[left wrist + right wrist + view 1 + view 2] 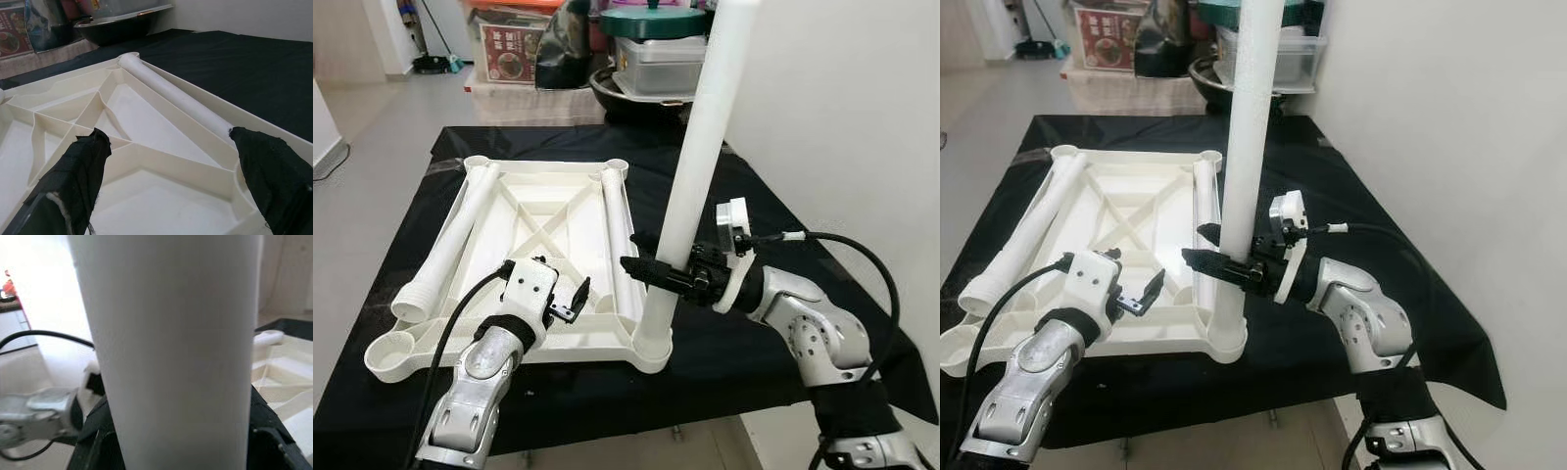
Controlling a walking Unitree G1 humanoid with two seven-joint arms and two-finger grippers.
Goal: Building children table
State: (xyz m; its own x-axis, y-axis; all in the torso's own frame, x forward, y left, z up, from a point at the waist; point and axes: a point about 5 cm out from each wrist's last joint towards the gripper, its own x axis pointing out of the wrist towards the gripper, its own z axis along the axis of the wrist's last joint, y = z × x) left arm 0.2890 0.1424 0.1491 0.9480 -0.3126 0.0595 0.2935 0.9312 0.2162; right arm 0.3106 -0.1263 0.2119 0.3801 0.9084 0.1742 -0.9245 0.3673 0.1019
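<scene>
1. A loose white leg [445, 250] lies flat along the left edge of the upturned tabletop [548, 220], its flared end beside the near-left corner socket [393, 354].
2. The tabletop, a white plastic panel with crossed ribs, rests underside up on a black cloth [773, 211] that covers the table.
3. The left tool [570, 300] hovers over the near edge of the tabletop, its two black fingers [80, 169] spread apart with nothing between them. In the left wrist view they frame the ribbed underside.
4. A second loose leg [615, 230] lies along the right inner edge of the tabletop, its far end against the far-right corner socket [617, 166]. The left wrist view shows it running away from the tool.
5. A third leg [690, 186] stands upright in the near-right corner socket [651, 348], leaning slightly and reaching out of the top of the frame.
6. The right tool [641, 266] is clamped on the upright leg low down, one finger on each side. The right wrist view shows the white shaft close up between the dark fingers.
7. Beyond the table, on a cloth-covered stand: a red box [509, 49] with a printed picture, lettering too small to read; a dark bag [563, 44]; a black bowl [626, 93]; a clear storage bin [661, 64] under a green lid [651, 20].
8. A white wall [842, 108] borders the table on the right.
</scene>
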